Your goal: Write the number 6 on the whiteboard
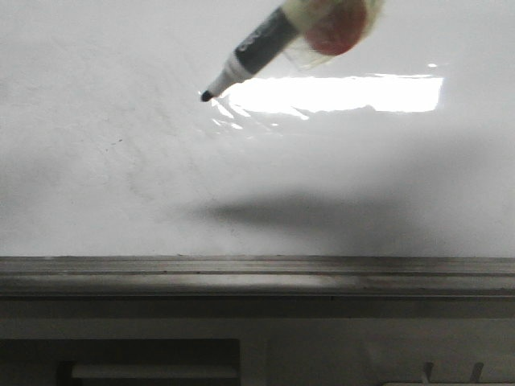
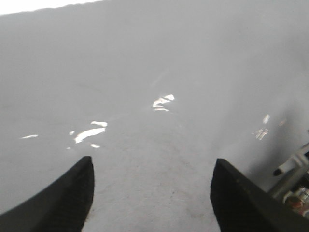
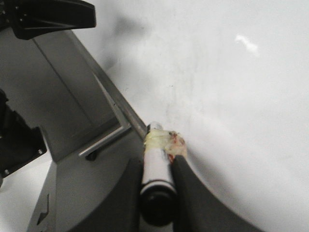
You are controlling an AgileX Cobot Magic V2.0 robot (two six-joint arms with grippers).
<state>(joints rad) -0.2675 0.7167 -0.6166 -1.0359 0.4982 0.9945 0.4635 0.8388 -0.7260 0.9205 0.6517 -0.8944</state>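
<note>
Showing only faint grey smudges, the glossy whiteboard (image 1: 121, 161) bears no visible figure. Right gripper (image 3: 157, 166) clamps the taped marker (image 1: 256, 50); left gripper (image 2: 152, 193) is spread.

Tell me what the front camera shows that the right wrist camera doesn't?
Only the front view shows the marker's black tip near the board, the bright glare and the marker's shadow. Only the right wrist view shows the right gripper shut on the marker's taped barrel, and the other arm's dark parts. Both show the whiteboard and its grey ledge, with no 6 drawn yet.
</note>
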